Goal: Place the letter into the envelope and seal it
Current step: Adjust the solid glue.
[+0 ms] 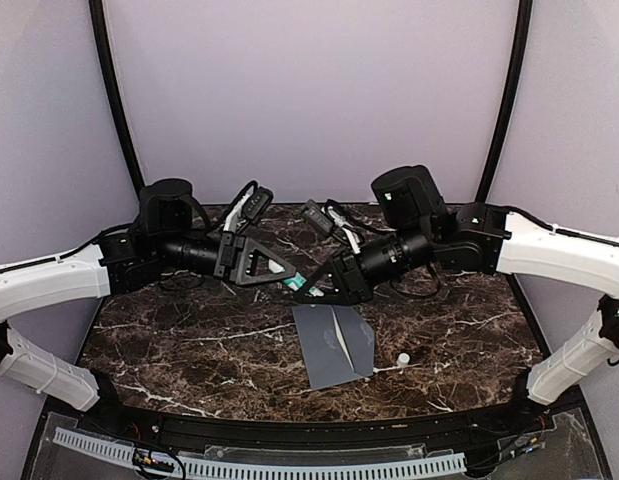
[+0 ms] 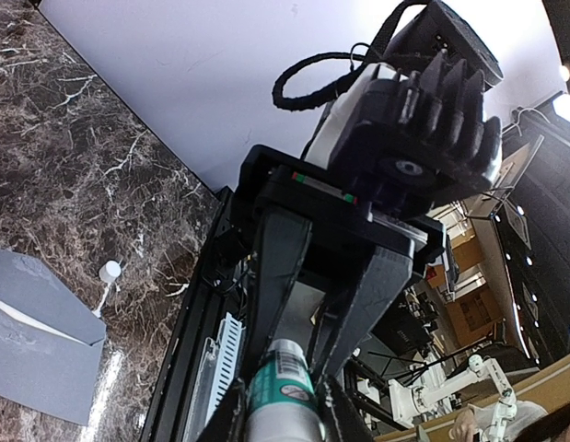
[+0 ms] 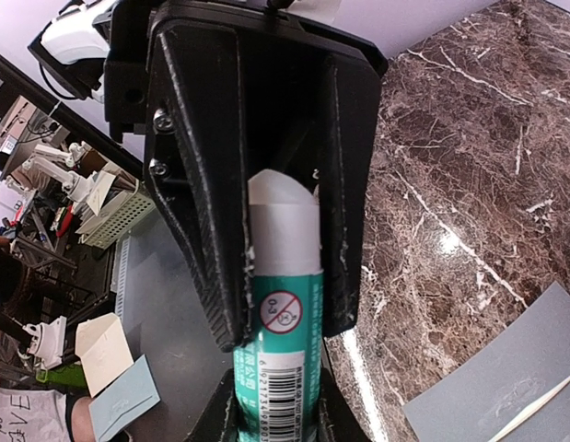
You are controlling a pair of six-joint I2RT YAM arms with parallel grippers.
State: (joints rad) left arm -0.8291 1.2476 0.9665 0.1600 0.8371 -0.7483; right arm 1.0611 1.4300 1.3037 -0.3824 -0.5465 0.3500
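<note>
Top view: both arms meet mid-air over the worktop (image 1: 189, 340) centre. L end effector (image 1: 292, 280) & R end effector (image 1: 313, 290) sit nose to nose, with a teal glue stick (image 1: 301, 284) bridging them. The envelope (image 1: 324, 362) lies flat on the worktop just below them. It's grey w/ a thin pale line across it; can't tell if that's the letter. A small white round bit (image 1: 403, 358) sits near its right edge.

L wrist view: own fingers flank the barcoded tube at frame bottom, and R's fingers come in alongside it. Envelope (image 2: 36, 359) is lower left.

R wrist view: R is clamped on the teal body, and L's fingers press both sides of the white end, so both are grasping the stick. Envelope corner (image 3: 506, 378) is lower right.
</note>
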